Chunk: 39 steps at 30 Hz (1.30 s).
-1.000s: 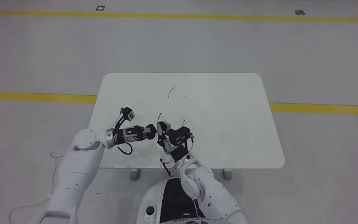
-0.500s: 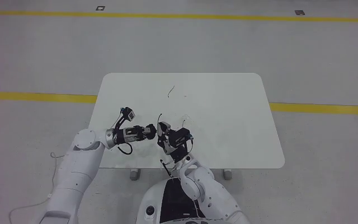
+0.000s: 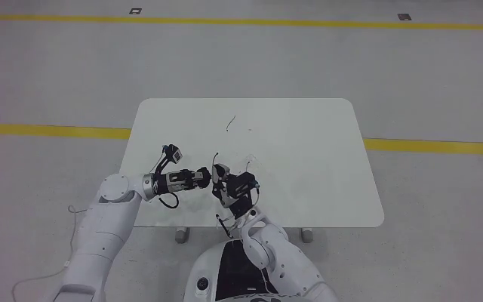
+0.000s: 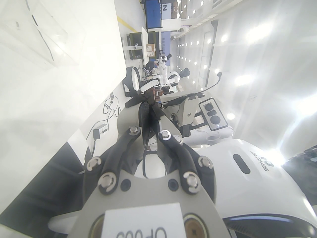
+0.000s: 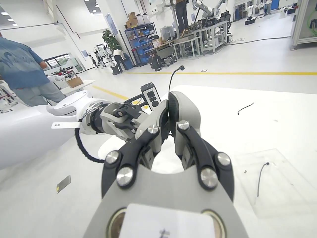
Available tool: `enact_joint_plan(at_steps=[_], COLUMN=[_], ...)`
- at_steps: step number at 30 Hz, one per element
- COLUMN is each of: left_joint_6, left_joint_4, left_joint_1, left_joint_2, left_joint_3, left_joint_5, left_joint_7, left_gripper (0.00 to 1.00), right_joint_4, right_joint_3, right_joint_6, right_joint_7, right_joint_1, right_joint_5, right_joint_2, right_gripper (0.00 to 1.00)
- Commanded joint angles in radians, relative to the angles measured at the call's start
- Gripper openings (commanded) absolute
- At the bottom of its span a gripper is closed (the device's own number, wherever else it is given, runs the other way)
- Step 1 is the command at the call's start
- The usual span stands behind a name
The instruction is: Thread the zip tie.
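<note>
A black zip tie (image 5: 171, 85) stands upright between my two grippers over the table's (image 3: 317, 151) near left part, its head end (image 5: 182, 68) curling above the fingers. My right gripper (image 5: 169, 112) is shut on its strap. My left gripper (image 4: 148, 108) meets it tip to tip from the left and is shut too, with a thin black strand (image 4: 146, 147) running between its fingers. In the top view the left gripper (image 3: 206, 177) and the right gripper (image 3: 219, 182) touch, with the tie's end (image 3: 215, 157) sticking out above them.
A clear flat tray (image 5: 275, 172) beside the grippers holds another black zip tie (image 5: 260, 178). A loose zip tie (image 3: 230, 121) lies farther back on the table. A small flat plate lies in the floor beyond the table.
</note>
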<state>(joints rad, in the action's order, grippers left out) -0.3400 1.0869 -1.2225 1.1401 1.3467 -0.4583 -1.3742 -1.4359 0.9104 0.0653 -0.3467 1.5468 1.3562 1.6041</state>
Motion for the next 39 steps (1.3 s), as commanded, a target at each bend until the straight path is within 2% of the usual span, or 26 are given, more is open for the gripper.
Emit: enact_joint_plan(at_steps=[1,39], left_joint_6=[0.000,0.000], left_joint_4=[0.000,0.000], left_joint_1=[0.000,0.000], left_joint_2=[0.000,0.000], left_joint_3=[0.000,0.000], left_joint_5=[0.000,0.000], left_joint_7=[0.000,0.000], left_gripper=[0.00,0.00], right_joint_4=[0.004,0.013], right_joint_3=[-0.002,-0.030], right_joint_6=[-0.002,-0.025], right_joint_7=[0.000,-0.009], right_joint_1=[-0.004,-0.021], right_joint_5=[-0.003,-0.031], right_joint_2=[-0.001,-0.017], right_gripper=[0.00,0.00])
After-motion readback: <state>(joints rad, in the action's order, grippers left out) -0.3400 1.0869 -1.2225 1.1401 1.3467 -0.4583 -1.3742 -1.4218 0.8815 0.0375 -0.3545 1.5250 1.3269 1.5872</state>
